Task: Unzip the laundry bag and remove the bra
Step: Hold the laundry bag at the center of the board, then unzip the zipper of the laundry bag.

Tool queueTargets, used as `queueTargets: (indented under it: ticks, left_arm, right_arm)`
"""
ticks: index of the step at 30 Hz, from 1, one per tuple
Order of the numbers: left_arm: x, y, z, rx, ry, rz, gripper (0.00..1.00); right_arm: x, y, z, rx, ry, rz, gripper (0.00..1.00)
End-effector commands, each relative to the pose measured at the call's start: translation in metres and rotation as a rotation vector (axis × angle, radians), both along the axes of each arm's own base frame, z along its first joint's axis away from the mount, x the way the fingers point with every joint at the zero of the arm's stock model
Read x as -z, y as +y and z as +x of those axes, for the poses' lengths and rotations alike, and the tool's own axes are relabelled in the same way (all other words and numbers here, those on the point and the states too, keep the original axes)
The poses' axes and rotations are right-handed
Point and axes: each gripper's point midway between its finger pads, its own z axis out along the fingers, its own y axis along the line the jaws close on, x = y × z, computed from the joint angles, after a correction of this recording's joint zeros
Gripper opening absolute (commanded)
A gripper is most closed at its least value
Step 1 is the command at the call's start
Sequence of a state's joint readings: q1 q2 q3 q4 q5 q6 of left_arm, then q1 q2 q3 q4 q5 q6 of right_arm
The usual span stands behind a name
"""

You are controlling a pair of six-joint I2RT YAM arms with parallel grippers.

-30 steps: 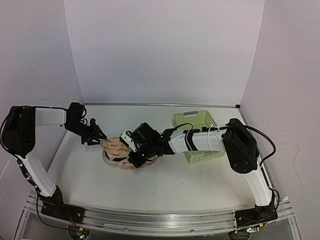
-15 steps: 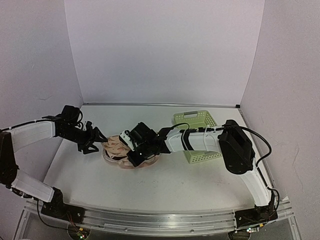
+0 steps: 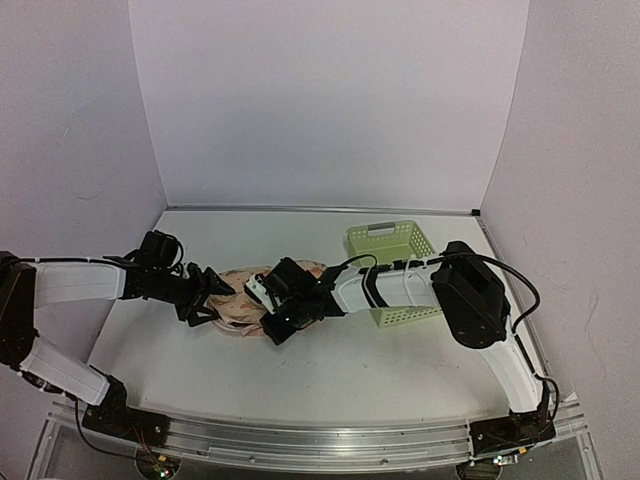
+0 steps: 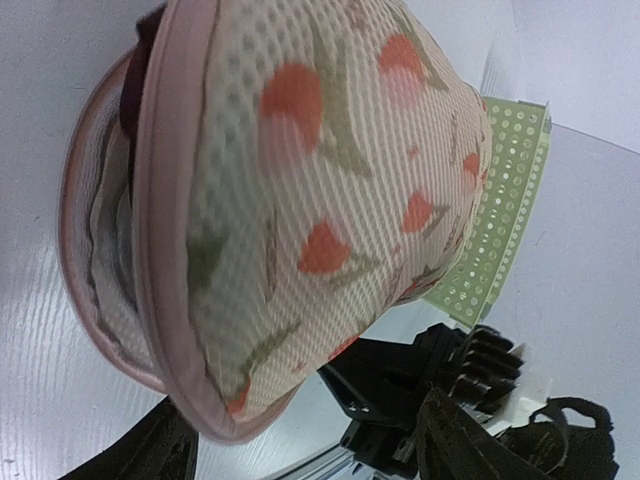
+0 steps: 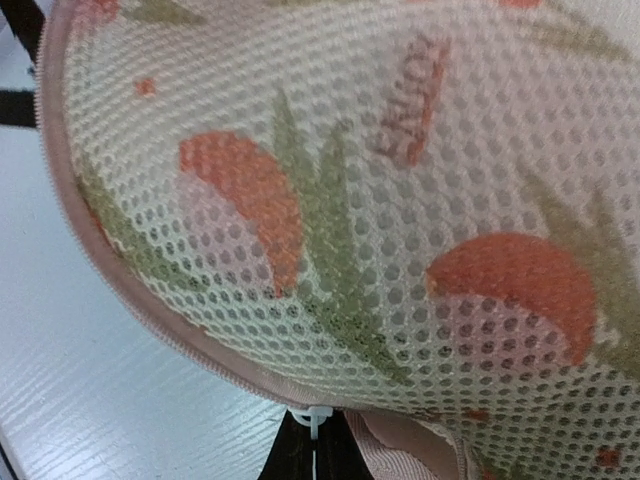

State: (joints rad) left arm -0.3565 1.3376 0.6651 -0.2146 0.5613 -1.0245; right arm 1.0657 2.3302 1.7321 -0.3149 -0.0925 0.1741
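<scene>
Laundry bag point(image 4: 320, 200): domed, tulip-printed honeycomb mesh

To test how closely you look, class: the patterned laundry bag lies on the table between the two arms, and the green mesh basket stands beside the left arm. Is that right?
Not quite. The green mesh basket stands beside the right arm, not the left arm, as the top external view shows. The laundry bag does lie on the table between the two arms.

Lab test booth (plain white walls point(image 3: 330, 100), aluminium rail point(image 3: 320, 432)).
</scene>
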Motion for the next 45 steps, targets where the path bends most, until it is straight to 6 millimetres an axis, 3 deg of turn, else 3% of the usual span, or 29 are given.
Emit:
queueTargets:
  ticks: [1, 9, 13, 15, 20, 24, 36, 45]
  left_arm:
    - [-0.007, -0.015, 0.023, -0.040, -0.043, -0.047, 0.76]
    - [0.022, -0.017, 0.020, -0.054, 0.020, -0.019, 0.75]
    - [0.035, -0.021, 0.019, -0.032, 0.037, 0.000, 0.70]
    - [0.045, -0.021, 0.017, -0.022, 0.054, 0.014, 0.62]
    - [0.058, -0.022, 0.015, 0.003, 0.075, 0.026, 0.32]
    - [0.056, -0.024, 0.017, 0.019, 0.065, 0.022, 0.00]
    - [0.058, -0.020, 0.007, 0.108, 0.048, 0.068, 0.00]
    - [0.056, 0.012, 0.008, 0.106, 0.035, 0.093, 0.00]
  right_arm:
    - [-0.042, 0.005, 0.003, -0.002, -0.047, 0.093, 0.00]
    - [-0.044, 0.001, -0.001, -0.004, -0.045, 0.097, 0.00]
    - [-0.047, -0.001, -0.002, -0.006, -0.046, 0.104, 0.00]
    - [-0.049, -0.001, -0.003, -0.011, -0.047, 0.109, 0.00]
    - [-0.054, -0.003, -0.006, -0.021, -0.050, 0.121, 0.00]
    - [-0.052, -0.007, -0.008, -0.024, -0.055, 0.111, 0.00]
    - [-0.032, -0.063, 0.006, 0.071, -0.074, 0.011, 0.00]
    - [-0.022, -0.101, 0.021, 0.125, -0.064, -0.030, 0.00]
